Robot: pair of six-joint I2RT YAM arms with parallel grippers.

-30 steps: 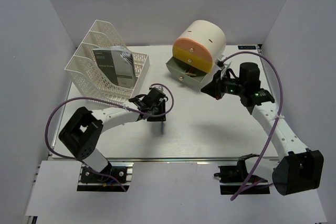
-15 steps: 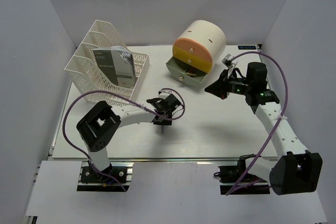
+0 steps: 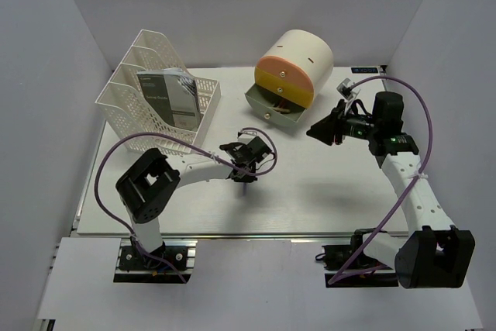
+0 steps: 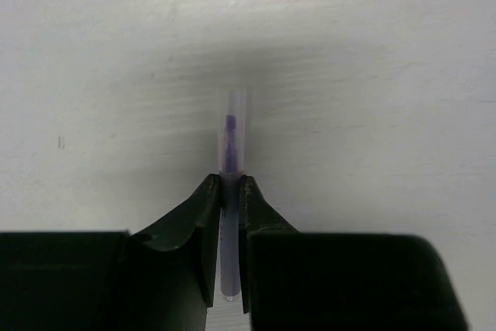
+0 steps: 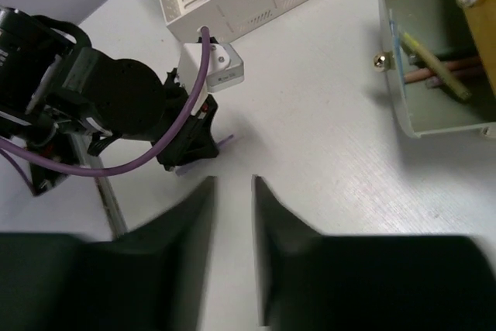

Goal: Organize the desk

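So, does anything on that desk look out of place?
Only one stray: a purple pen lies on the white desk, clamped in the jaws of the left gripper, while other pens sit in the pulled-out grey drawer of the cream drawer unit. Nothing looks spilled or broken.

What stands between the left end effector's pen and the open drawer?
Nothing visible: only bare desk lies between the purple pen and the open grey drawer. The right end effector sits beside the drawer, off that path.

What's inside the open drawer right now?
The open drawer holds a few thin pens or pencils, one yellow-green, others brownish. Its back part is hidden under the yellow drawer front.
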